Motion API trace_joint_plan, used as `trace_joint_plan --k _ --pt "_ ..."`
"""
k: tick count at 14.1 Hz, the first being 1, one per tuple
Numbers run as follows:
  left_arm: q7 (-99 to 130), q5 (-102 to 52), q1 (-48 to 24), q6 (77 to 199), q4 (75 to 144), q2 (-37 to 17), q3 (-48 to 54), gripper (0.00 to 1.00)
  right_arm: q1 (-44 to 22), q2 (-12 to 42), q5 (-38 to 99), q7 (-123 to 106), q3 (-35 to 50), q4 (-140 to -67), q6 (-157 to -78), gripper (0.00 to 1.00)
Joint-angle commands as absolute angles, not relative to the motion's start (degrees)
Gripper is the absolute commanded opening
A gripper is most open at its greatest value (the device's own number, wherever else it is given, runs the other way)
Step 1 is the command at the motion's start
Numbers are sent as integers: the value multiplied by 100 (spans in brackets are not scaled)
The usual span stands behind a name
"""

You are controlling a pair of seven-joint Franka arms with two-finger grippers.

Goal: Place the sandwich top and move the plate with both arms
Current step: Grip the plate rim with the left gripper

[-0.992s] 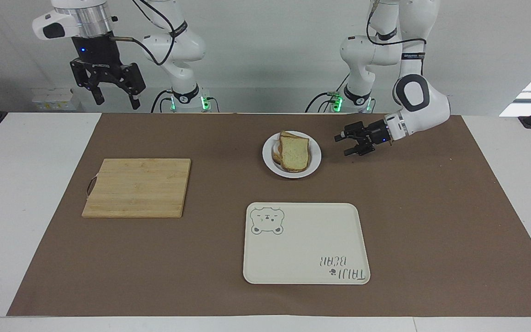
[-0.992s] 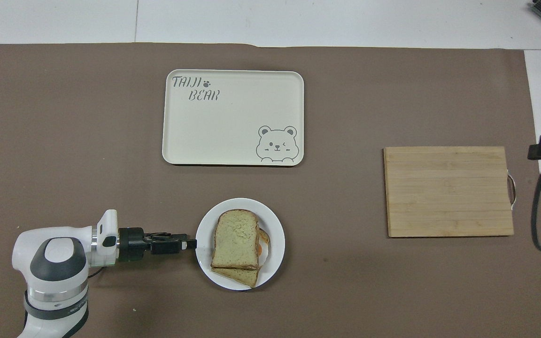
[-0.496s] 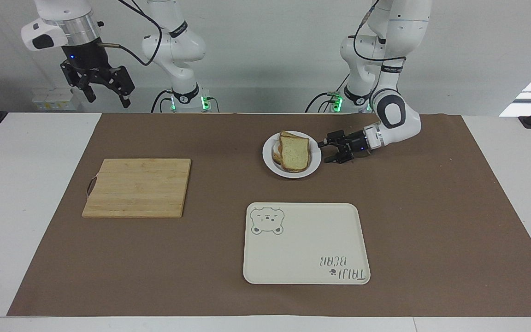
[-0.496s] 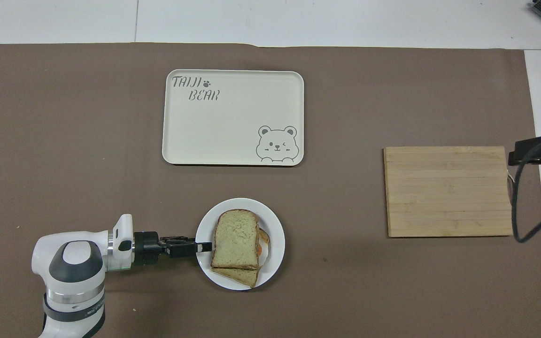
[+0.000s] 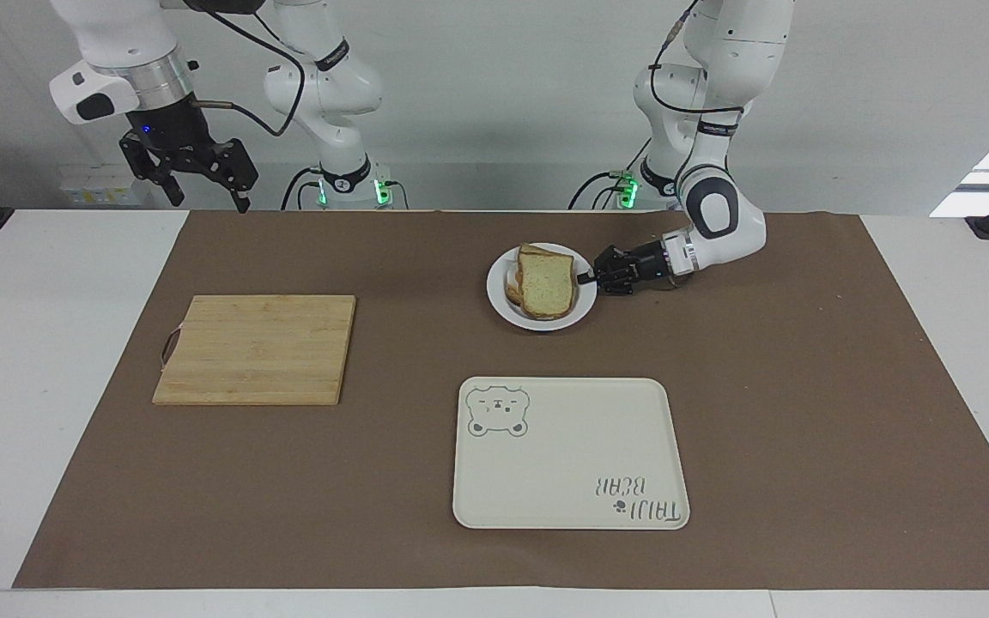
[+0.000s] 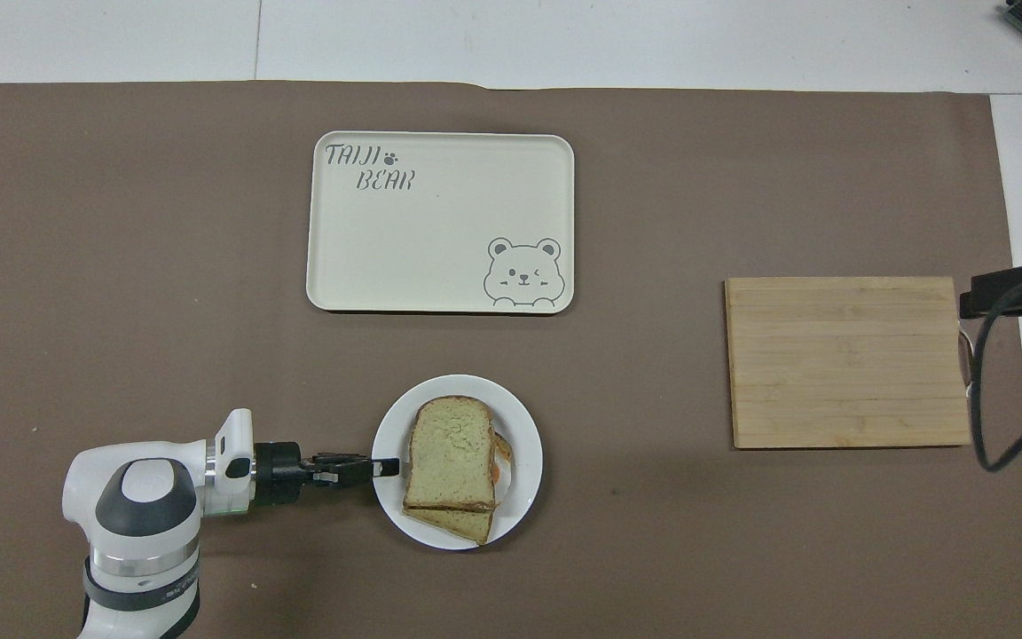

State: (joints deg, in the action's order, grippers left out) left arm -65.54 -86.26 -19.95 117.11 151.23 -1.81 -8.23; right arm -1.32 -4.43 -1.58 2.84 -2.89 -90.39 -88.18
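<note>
Plate [image 5: 582, 313] mid-tabletop, bread top [image 5: 546, 286] already stacked. Left hand [image 5: 587, 277] pinched on rim at plate's 3 o'clock, facing view. Right hand [image 5: 203, 176] open, waiting aloft. Plate stiff, slick, likely tips; bread soft, loose.

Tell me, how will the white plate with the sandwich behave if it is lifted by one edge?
The plate looks rigid, so it should not bend. Held only at its rim by the left gripper, it would probably tilt. The sandwich top lies loose and slightly askew, so it may slide.
</note>
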Motion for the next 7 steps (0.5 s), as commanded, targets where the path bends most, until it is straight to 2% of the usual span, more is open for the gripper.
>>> trace_joint_plan --k 1,7 --pt "-6680 -8771 -1847 11489 15214 -149 -870 0 -105 -510 -238 34 -272 -9167 -8947 100" --pt "-6618 -8771 -1319 10961 15039 -167 -870 0 -114 -527 -176 141 -264 -9158 -8868 100"
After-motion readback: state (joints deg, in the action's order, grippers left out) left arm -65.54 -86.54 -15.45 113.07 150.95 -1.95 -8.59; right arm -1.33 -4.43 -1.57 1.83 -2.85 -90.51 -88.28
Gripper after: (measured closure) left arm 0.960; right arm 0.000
